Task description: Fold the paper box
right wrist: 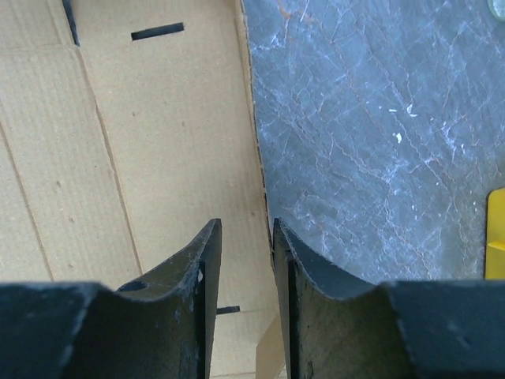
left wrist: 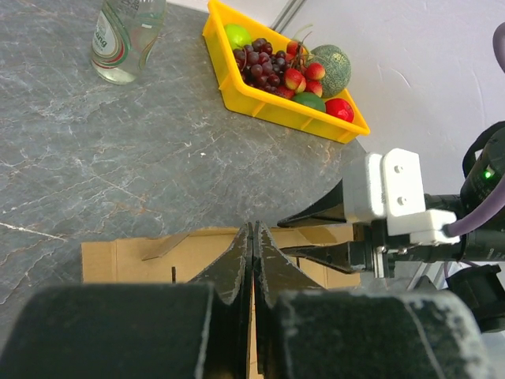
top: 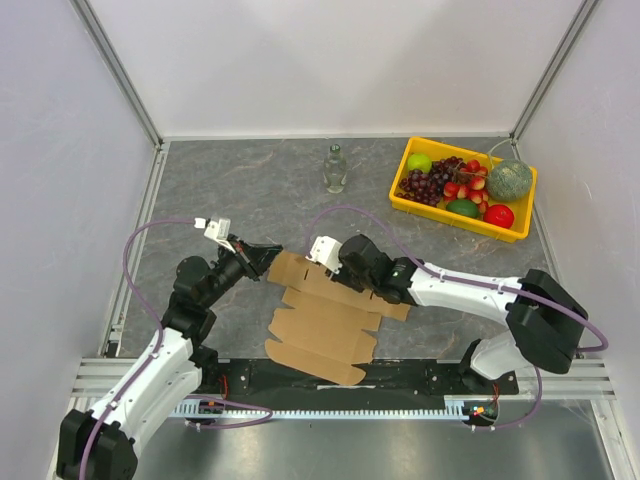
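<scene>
Finding the paper box (top: pixel 325 320) flat, unfolded, on the surface (top: pixel 230 190) btwn arms. Left claw (left wrist: pixel 252 234) fully closed at its far-left corner; right claw (right wrist: pixel 246 230) narrowly parted over an edge. We judge: early step; next needs a flap gripped and raised at the crease.

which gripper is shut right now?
The left gripper: its fingers are pressed together. On the right gripper the fingers stand apart, over the edge of the box.
</scene>
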Motion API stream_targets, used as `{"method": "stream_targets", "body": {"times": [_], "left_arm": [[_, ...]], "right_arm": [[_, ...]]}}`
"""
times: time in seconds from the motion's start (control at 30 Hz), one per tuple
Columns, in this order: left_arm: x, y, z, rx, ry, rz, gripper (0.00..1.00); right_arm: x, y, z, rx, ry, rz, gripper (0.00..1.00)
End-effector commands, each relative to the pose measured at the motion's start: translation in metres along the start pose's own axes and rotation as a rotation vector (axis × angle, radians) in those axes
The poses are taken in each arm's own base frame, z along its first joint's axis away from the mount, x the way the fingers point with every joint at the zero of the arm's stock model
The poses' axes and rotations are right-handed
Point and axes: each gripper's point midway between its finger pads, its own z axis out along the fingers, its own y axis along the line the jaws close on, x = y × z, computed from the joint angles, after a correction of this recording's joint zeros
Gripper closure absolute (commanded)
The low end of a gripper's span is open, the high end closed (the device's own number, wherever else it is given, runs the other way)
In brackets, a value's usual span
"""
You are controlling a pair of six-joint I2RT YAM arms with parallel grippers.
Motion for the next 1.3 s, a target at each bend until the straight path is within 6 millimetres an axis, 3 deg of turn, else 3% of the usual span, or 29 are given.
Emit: {"method": "stream_targets", "body": {"times": [0.0,0.27,0.47,0.5,0.6,0.77,1.27], "left_arm": [[-0.007,-0.004,0.0,0.027,-0.034,0.048,0.98],[-0.001,0.0,0.0,0.016,-0.027,0.045,0.98],[0.0,0.003,0.0,0.007,-0.028,0.043,0.98],[0.0,0.003,0.0,0.006,-0.026,0.044,0.98],[0.002,0.004,0.0,0.004,-0.023,0.039,0.98],[0.005,0.006,0.0,0.0,-0.017,0.035,0.98],[0.014,0.013,0.0,-0.018,0.004,0.028,0.98]], "right_arm": [[-0.039,-0.011,-0.006,-0.009,-0.196,0.03,0.62],[-0.034,-0.015,0.005,-0.032,-0.203,0.052,0.81],[-0.032,-0.016,0.007,-0.069,-0.234,0.073,0.85],[-0.031,-0.015,0.008,-0.076,-0.235,0.075,0.84],[-0.032,-0.017,0.01,-0.093,-0.253,0.079,0.66],[-0.032,-0.029,0.018,-0.131,-0.271,0.084,0.53],[-0.025,-0.054,0.056,-0.345,-0.284,0.19,0.46]]}}
